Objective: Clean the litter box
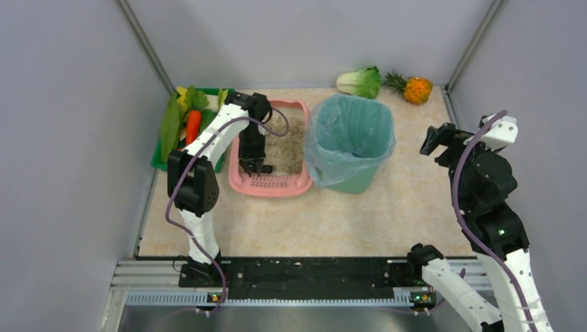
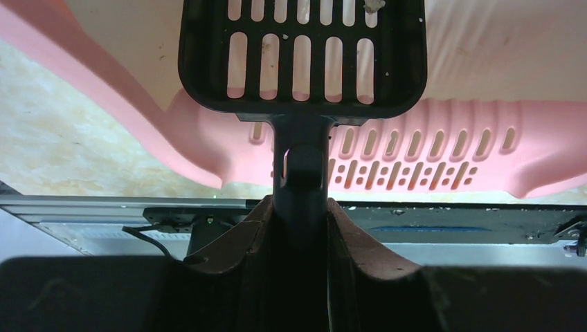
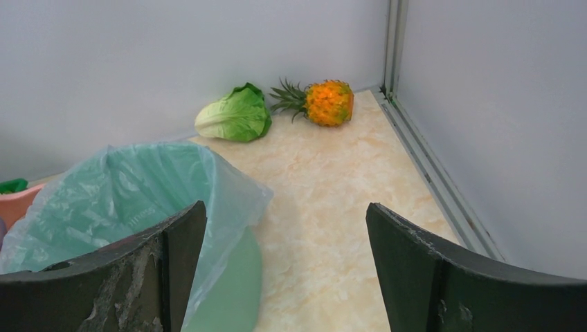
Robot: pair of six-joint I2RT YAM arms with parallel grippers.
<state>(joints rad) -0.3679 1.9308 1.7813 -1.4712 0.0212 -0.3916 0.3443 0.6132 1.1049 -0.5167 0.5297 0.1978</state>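
Plainly, the left gripper point(image 2: 300, 207) was clamped tight on the handle of a black slotted litter scoop point(image 2: 302, 62), its fingers point(image 2: 353, 238) pinching the stem from both sides. The scoop's head hung over the inside of the pink litter box point(image 2: 415, 149), just past the slotted grille at the tray's near end (a few pale crumbs clung to the scoop's far slots). Whether the scoop touched the litter could not be told.

From above, the litter box sat left of the table's middle, between a green crate point(image 1: 158, 160) of toy vegetables and a teal bag-lined bin point(image 1: 353, 183), just beside each.

The right gripper point(image 3: 285, 211) was spread wide and held nothing, raised off the table at the right side, near the bin's rim. A lettuce point(image 3: 235, 114) and a pineapple point(image 3: 329, 102) lay by the far wall.
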